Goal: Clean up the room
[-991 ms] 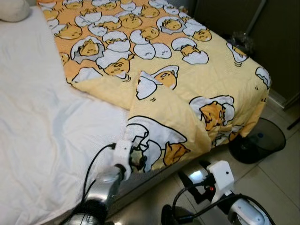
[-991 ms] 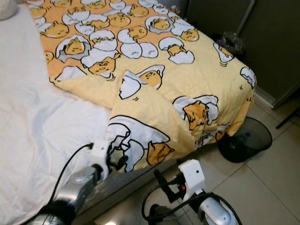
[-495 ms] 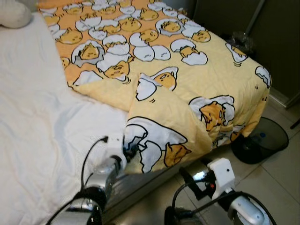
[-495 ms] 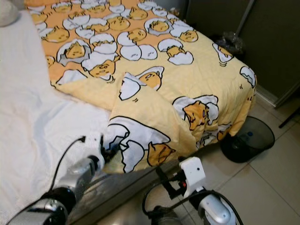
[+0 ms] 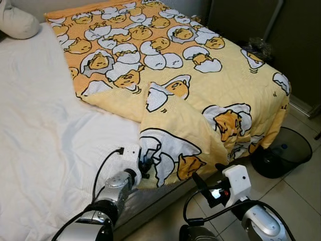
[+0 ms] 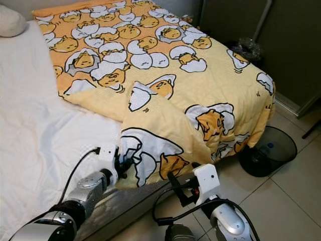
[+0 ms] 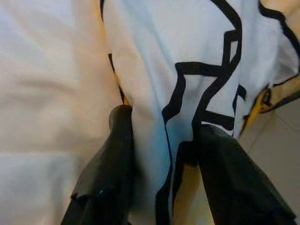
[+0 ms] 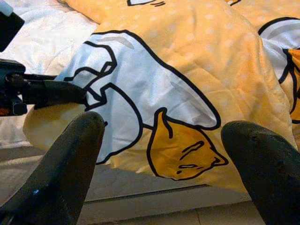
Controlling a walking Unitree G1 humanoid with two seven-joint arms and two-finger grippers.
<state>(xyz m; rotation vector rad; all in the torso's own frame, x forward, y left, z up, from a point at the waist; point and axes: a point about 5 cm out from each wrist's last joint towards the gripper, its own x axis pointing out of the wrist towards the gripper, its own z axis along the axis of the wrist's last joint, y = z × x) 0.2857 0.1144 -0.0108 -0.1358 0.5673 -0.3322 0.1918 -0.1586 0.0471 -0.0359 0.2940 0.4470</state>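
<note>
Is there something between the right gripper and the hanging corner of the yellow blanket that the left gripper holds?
Nothing visible stands in the way. The right gripper is open and faces the blanket corner across free space above the floor. The left gripper already clamps that corner's edge from the white sheet side.

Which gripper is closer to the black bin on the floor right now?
Right. The right gripper hangs open off the bed's edge, on the black bin side; the left gripper is farther away, pinching the yellow blanket corner.

Bed [image 5: 45, 150]; yellow quilt [image 5: 210, 85]; pillow [image 5: 17, 22]
</note>
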